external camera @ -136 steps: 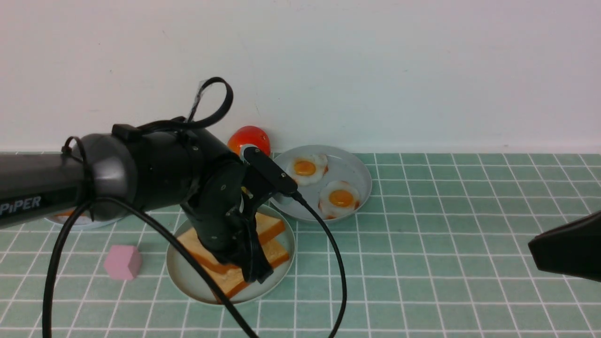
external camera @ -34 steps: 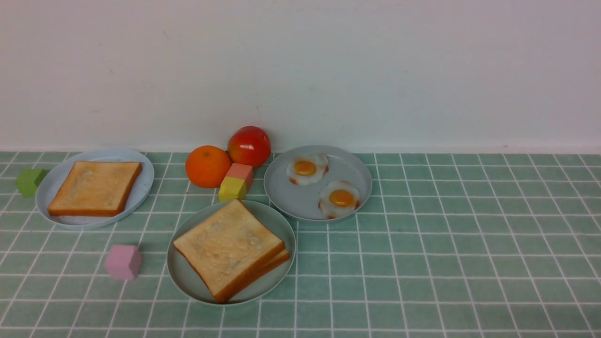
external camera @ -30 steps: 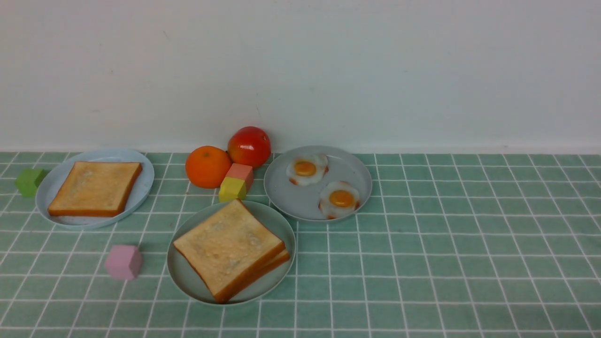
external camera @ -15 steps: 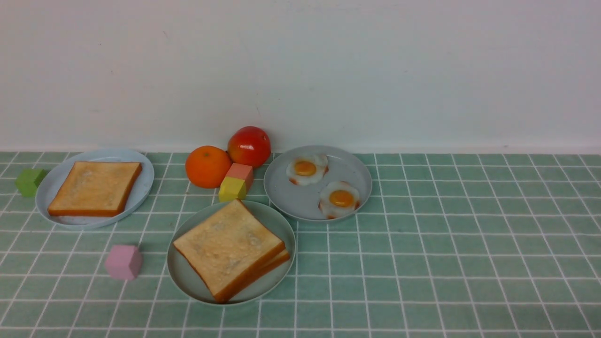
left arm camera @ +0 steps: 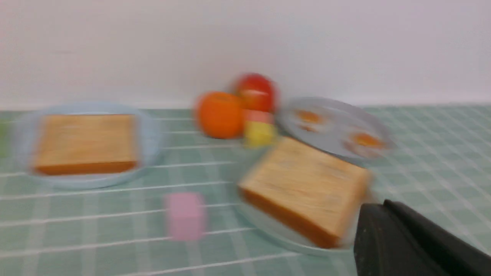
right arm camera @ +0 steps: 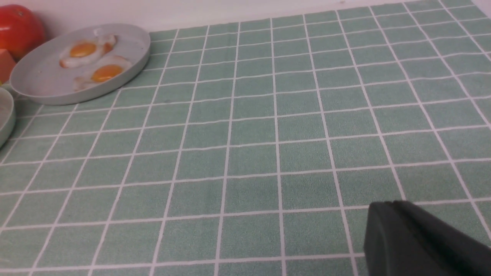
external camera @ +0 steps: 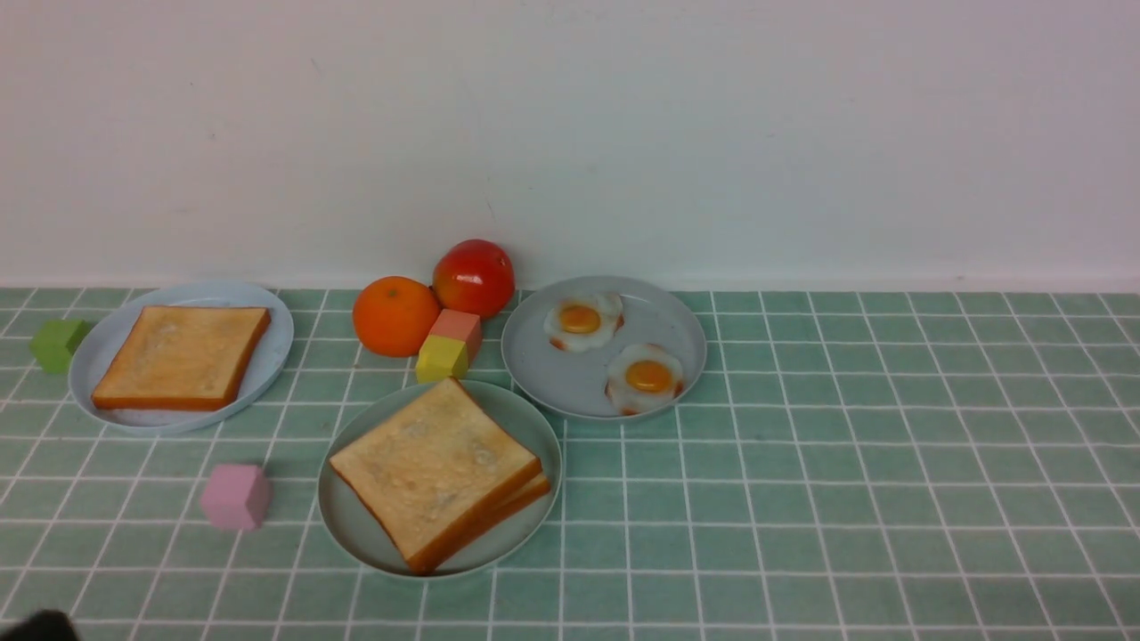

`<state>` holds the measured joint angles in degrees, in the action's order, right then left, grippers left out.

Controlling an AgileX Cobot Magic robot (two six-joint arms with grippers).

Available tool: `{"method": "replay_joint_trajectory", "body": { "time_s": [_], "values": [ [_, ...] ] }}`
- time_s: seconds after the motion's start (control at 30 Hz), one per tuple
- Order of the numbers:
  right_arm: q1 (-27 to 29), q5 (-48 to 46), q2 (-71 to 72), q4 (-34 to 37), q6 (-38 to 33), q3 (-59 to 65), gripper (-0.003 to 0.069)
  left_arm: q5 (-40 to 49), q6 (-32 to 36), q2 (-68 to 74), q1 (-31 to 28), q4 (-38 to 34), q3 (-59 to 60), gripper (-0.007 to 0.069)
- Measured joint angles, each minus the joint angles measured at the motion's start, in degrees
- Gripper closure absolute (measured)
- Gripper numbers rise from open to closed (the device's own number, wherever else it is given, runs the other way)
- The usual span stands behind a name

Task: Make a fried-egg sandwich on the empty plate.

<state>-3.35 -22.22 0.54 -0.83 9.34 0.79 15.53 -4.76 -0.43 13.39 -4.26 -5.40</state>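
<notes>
Square golden sandwich (external camera: 436, 472) on round mint plate (external camera: 352, 525); both end effectors closed, empty.

I have lots of bare green cloth (external camera: 873, 463) out at 3 o'clock, so my claw can pass there. At 12 o'clock the orange (external camera: 394, 315), tomato (external camera: 473, 277) and two blocks (external camera: 448, 345) crowd together. The pink block (external camera: 235, 497) sits at 9 o'clock of the mint-green plate (external camera: 343, 521).

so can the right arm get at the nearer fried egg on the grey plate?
Probably yes. The nearer fried egg lies bare on the grey plate, with open tablecloth on the robot's right side; nothing is stacked on it.
</notes>
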Motion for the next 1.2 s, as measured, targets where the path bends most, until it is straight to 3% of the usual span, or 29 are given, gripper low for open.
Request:
{"method": "replay_joint_trajectory", "body": {
  "time_s": [0.1, 0.2, 0.37, 1.2],
  "values": [
    [0.0, 0.0, 0.0, 0.0, 0.0, 0.0, 0.0648, -2.5, -4.5, -0.2, -7.8, 2.8, 4.2, 0.0638],
    [0.0, 0.0, 0.0, 0.0, 0.0, 0.0, 0.0645, -0.9, -6.7, -0.2, -10.8, 3.3, 6.6, 0.0638],
    [0.0, 0.0, 0.0, 0.0, 0.0, 0.0, 0.0641, 6.2, -7.3, -0.2, -11.1, 3.7, 7.2, 0.0638],
    [0.0, 0.0, 0.1, 0.0, 0.0, 0.0, 0.0616, 6.5, -7.4, -0.2, -11.1, 3.8, 7.2, 0.0638]
  ]
}}
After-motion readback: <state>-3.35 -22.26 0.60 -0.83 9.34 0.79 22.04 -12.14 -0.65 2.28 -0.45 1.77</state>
